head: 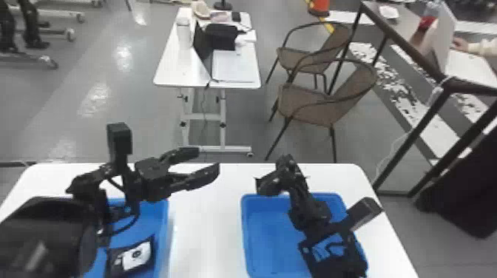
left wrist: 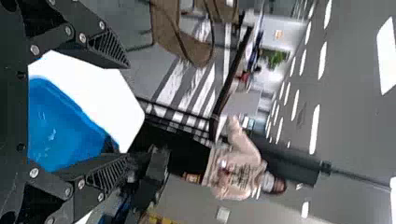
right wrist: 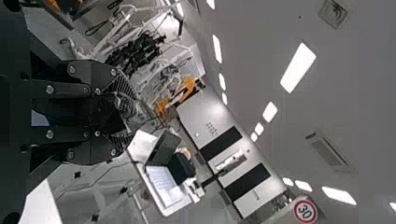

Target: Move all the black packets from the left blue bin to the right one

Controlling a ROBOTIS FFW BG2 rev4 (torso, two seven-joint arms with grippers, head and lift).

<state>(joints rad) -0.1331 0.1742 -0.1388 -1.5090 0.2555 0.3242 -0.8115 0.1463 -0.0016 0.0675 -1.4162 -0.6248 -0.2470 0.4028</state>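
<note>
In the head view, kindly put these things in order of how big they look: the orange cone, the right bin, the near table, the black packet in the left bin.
Largest to smallest, as they look:
1. Near table
2. Right bin
3. Black packet
4. Orange cone

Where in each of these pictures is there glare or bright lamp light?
Head view: patches of glare on the grey floor; left wrist view: bright ceiling lamps and small glints in a blue bin; right wrist view: lit ceiling panels.
</note>
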